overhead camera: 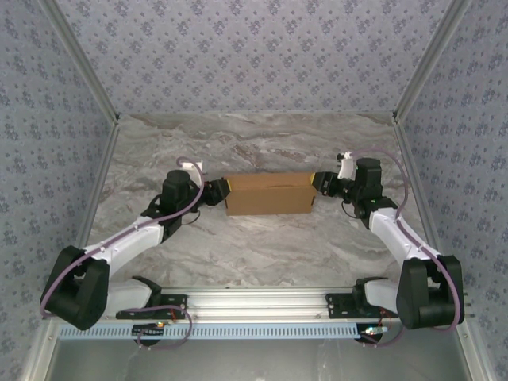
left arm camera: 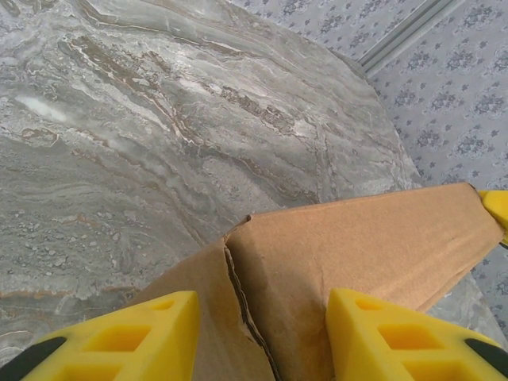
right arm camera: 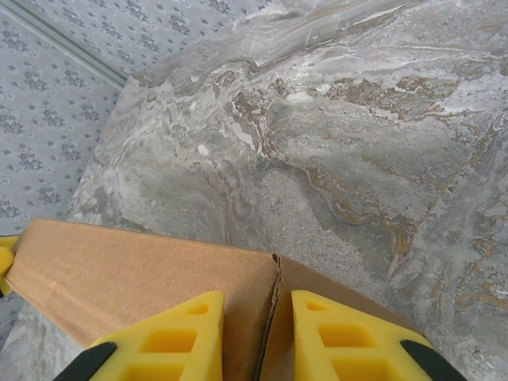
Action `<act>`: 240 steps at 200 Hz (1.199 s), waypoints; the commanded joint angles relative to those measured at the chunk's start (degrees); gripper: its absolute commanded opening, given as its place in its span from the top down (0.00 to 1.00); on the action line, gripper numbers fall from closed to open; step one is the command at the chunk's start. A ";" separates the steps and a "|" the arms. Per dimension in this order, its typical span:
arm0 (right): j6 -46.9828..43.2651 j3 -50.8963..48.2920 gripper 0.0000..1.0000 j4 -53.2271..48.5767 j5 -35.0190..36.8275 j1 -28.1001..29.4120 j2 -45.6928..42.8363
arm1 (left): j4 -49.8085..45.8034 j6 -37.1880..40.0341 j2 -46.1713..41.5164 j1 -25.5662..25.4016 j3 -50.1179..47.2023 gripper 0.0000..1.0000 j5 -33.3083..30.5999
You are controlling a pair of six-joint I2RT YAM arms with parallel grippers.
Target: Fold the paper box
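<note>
While the paper box point(overhead camera: 268, 194) lies with its long axis left to right, the left gripper point(left arm camera: 262, 309) straddles its left end, half-open. The right gripper point(right arm camera: 258, 305) straddles the right end, narrowly parted; whether it grips is unclear.

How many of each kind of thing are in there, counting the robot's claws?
Box: 1
Grippers: 2 (left gripper, right gripper)
Total: 3

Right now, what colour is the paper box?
The paper box is plain brown cardboard, best seen in the top external view.
</note>
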 commanded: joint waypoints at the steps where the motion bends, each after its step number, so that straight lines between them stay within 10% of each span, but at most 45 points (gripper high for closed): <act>1: 0.08 -3.82 0.76 -12.91 0.36 0.26 2.69 | -9.96 0.40 2.66 -1.11 -2.40 0.56 0.23; 118: 1.30 4.74 0.56 -14.85 -1.47 2.29 0.71 | -11.52 0.59 0.94 -3.16 4.23 0.44 0.29; 240: 3.84 7.15 0.70 -10.11 -2.03 4.78 -0.02 | -6.95 -1.42 5.23 -5.10 8.15 0.49 2.79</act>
